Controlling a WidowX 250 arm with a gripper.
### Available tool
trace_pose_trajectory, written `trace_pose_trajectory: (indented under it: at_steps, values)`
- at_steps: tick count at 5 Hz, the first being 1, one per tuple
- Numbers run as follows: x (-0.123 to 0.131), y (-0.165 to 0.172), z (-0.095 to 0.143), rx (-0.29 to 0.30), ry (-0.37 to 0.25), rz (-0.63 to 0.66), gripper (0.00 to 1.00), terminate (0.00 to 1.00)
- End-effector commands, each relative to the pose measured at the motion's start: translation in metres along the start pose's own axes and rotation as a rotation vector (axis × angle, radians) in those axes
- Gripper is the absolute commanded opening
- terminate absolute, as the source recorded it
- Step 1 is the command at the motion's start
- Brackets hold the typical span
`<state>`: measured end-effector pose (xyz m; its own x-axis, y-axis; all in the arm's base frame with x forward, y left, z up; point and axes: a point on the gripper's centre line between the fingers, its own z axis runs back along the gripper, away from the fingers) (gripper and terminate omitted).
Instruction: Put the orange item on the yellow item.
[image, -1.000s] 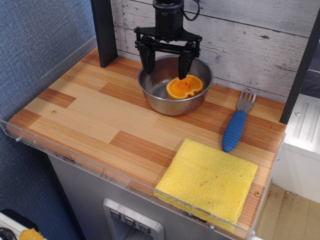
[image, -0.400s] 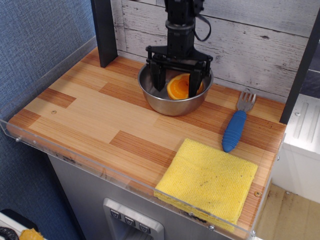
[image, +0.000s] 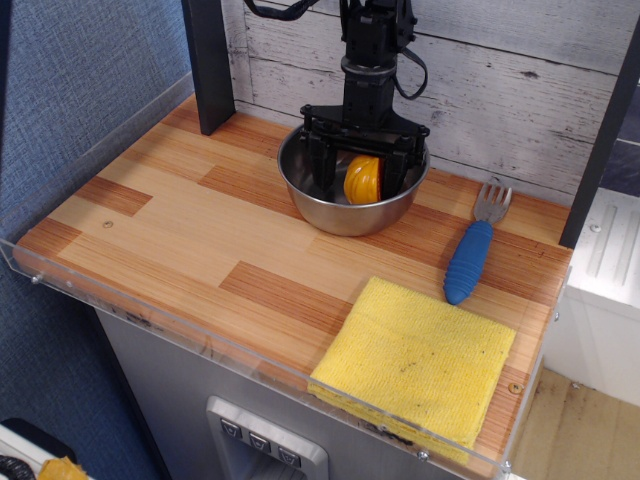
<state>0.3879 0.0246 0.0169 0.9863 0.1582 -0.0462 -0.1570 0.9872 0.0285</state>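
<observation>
The orange item, a toy half-orange, stands tipped on its edge inside the steel bowl at the back of the wooden counter. My black gripper reaches straight down into the bowl. Its fingers stand apart on either side of the orange, with gaps showing, so it is open around the orange. The yellow item, a square fuzzy cloth with dark specks, lies flat at the front right corner, well apart from the bowl.
A blue-handled fork lies to the right of the bowl, behind the cloth. A black post stands at the back left. A clear acrylic lip runs along the counter's front and left edges. A plank wall is behind.
My gripper has come down into the bowl and shifted slightly right. The orange has turned from lying face-up to standing on its edge between the fingers.
</observation>
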Motion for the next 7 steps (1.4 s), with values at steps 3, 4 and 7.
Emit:
trace_pose_trajectory:
  at_steps: [3,4,7]
  values:
    - [-0.003,0.022,0.060,-0.054,-0.199,0.027,0.00,0.00]
    - [-0.006,0.022,0.090,-0.079,-0.289,0.026,0.00,0.00]
    - [-0.074,-0.035,0.105,-0.102,-0.267,-0.074,0.00,0.00]
